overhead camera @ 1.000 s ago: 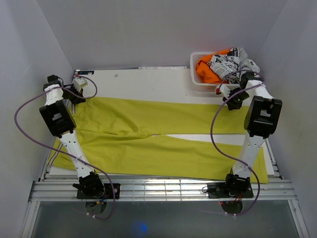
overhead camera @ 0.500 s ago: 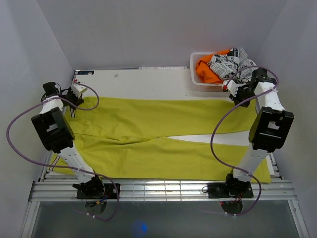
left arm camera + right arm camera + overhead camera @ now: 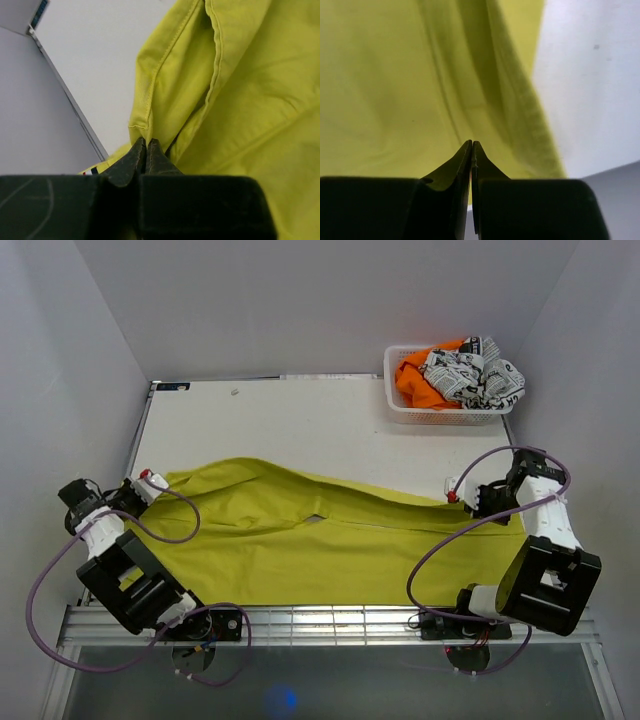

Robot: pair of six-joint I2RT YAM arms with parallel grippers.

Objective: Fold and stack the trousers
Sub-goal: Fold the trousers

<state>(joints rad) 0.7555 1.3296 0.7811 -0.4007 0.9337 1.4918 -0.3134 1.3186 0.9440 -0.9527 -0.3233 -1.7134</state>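
Top view: yellow trousers [image 3: 320, 540] lay stretched L-R across the near half of the white desk [image 3: 300, 425], one leg being folded over the other. Left jaws, at the desk's left edge, were pinched shut on the waist end; wrist cam showed the tips meeting on a stitched cloth edge. Right jaws, near the right edge, were shut on the leg-end cloth. Far right corner: white basket [image 3: 440, 417] w/ orange garment [image 3: 415, 382] & b&w printed cloth [image 3: 470, 375].
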